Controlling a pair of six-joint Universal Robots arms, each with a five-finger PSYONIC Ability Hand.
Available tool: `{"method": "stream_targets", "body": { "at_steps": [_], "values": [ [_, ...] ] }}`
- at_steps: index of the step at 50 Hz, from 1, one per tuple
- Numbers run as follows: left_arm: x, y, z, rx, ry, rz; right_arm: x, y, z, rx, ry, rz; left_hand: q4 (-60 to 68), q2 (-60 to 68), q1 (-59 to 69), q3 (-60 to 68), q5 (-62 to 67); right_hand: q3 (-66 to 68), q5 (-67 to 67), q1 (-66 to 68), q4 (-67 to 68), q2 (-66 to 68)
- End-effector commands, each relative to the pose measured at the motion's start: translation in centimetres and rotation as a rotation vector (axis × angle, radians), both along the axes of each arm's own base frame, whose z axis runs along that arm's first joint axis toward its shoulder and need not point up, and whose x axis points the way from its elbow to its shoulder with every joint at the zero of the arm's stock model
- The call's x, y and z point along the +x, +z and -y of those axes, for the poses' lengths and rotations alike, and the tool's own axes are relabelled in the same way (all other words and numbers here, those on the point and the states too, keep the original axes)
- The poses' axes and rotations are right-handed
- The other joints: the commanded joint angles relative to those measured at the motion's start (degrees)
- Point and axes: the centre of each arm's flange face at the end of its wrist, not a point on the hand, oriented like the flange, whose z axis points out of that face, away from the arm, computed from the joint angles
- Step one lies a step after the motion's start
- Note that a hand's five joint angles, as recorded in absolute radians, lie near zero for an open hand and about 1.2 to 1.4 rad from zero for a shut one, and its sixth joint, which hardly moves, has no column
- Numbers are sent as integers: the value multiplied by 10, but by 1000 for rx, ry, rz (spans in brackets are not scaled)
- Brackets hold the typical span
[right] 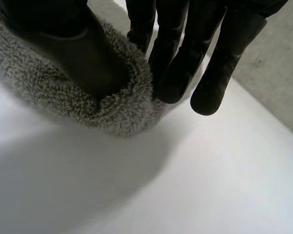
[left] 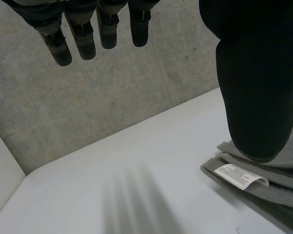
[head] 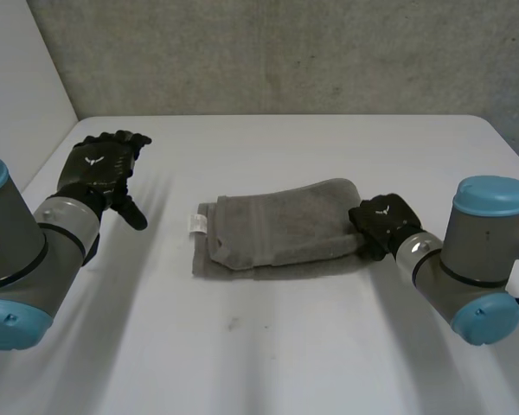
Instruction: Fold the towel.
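Grey terry-cloth towel [head: 277, 226] lies folded into a thick oblong at the middle of the flat white table [head: 242, 346], its long side running from 9 to 3 o'clock in the head view. A small white sewn-in label [head: 196, 223] sticks out at the 9 o'clock end. The layers there sit unevenly, with a lower edge showing past the upper one.

The black right hand [head: 382, 220] is at the 3 o'clock end. Its thumb presses on top of the rounded fold and its fingers [right: 219, 73] come down against the fold's outer side, so it appears to pinch that end. The black left hand [head: 99, 169] hangs above the table towards 10 o'clock, well apart from the cloth, fingers straight and spread, holding nothing.

The cloth looks soft, light and limp, with a fuzzy pile that should grip well. It will likely sag and slide apart if lifted by one layer, so a corner or end taken through all layers seems safest.

The tabletop is smooth and bare. A rough grey concrete wall [head: 285, 52] stands behind it at 12 o'clock, and a plain white panel [head: 17, 69] at 10.
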Motion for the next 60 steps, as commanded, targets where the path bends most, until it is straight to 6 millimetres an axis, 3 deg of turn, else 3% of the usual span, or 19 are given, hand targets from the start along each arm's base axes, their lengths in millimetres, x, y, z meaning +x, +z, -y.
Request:
{"method": "stream_targets", "body": {
  "at_steps": [1,3,5,8,10,13,17,20,21,22,23,24,29,32,38,40,48,53,60],
  "values": [
    [1,11,-1,-29,3,-9,16,50,13,-176,39,22,5,6,2,6,-17,37,43,66,34,68],
    [1,13,-2,-36,3,-12,35,62,5,-216,96,38,5,6,2,6,-17,37,43,66,34,68],
    [1,18,-2,-51,3,-17,94,75,-35,-277,281,72,5,6,2,6,-17,37,43,66,34,68],
    [1,21,-2,-58,3,-20,122,74,-58,-296,378,72,5,6,2,6,-17,37,43,66,34,68],
    [2,30,-2,-79,6,-48,159,59,-101,-310,558,25,5,6,2,6,-17,37,43,66,34,68],
    [2,39,1,-96,14,-92,175,33,-131,-304,703,-79,5,6,2,6,-17,37,43,66,34,68],
    [1,47,4,-108,13,-140,176,9,-144,-289,775,-192,5,6,2,6,-17,37,43,66,34,68],
    [-2,56,7,-122,8,-184,174,14,-137,-286,745,-208,5,6,2,6,-17,-48,-42,-18,-51,-17],
    [-2,59,8,-124,7,-199,172,22,-132,-266,710,-168,5,6,2,6,-17,-280,-274,-251,-283,-249],
    [-2,59,9,-124,7,-199,172,22,-132,-265,710,-167,5,6,2,6,-17,-282,-276,-253,-285,-251],
    [-3,61,11,-120,6,-214,168,34,-119,-229,649,-87,5,6,2,6,-17,-604,-598,-574,-607,-573],
    [-5,64,13,-119,5,-228,161,53,-104,-185,569,23,5,6,2,6,-17,-663,-657,-634,-666,-632],
    [-21,59,18,-77,-27,-256,130,94,-70,-24,373,331,5,6,2,6,-17,-663,-657,-634,-666,-632],
    [-36,51,20,-37,-56,-259,112,101,-55,41,290,436,5,6,2,6,-17,-663,-657,-634,-666,-632],
    [-53,18,29,73,-68,-232,92,93,-34,92,205,439,8,9,4,8,-15,-663,-657,-634,-666,-632],
    [-62,-15,26,188,-68,-199,89,75,-28,150,178,413,9,10,5,10,-13,-663,-657,-634,-666,-632],
    [-61,-77,17,356,38,-103,100,26,-18,327,155,327,9,10,5,10,-13,-663,-657,-634,-666,-632],
    [-60,-86,13,377,54,-84,109,10,-14,371,156,299,6,7,2,6,-17,-663,-657,-634,-666,-632],
    [-63,-75,9,357,40,-90,117,18,-11,335,166,305,5,6,2,6,-17,-663,-657,-634,-666,-632]
  ]
}}
